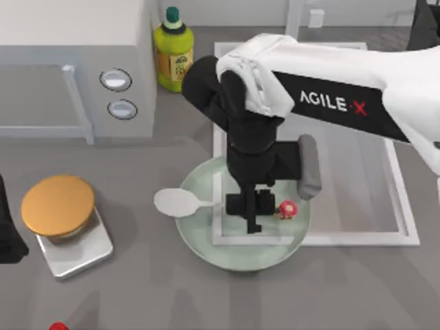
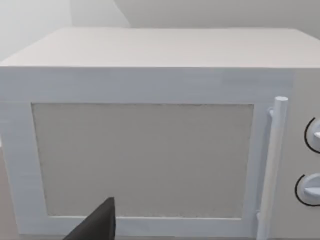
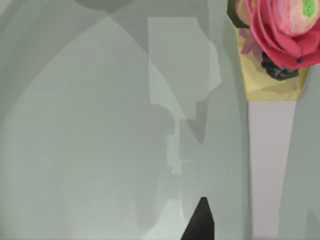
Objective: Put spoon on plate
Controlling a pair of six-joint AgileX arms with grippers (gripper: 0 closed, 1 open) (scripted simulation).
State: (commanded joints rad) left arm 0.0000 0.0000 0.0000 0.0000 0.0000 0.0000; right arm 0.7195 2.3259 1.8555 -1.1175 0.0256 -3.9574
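The right arm point(image 1: 357, 103) bears the white and red lettering "AGILE·X" on its black band.

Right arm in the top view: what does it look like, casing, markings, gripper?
The right arm has a glossy white casing with a black band lettered AGILE X, the AGILE in white and the X in red, with a dot between. Its wrist section is black and rounded, with a grey capsule-shaped part at one side. The right gripper is black and blocky. The left arm is a black form at the table's left edge.

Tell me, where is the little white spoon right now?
From above, the spoon lies across the green plate near the table's middle, bowl poking over the plate's left rim, flower decoration at right, under the right pincer.
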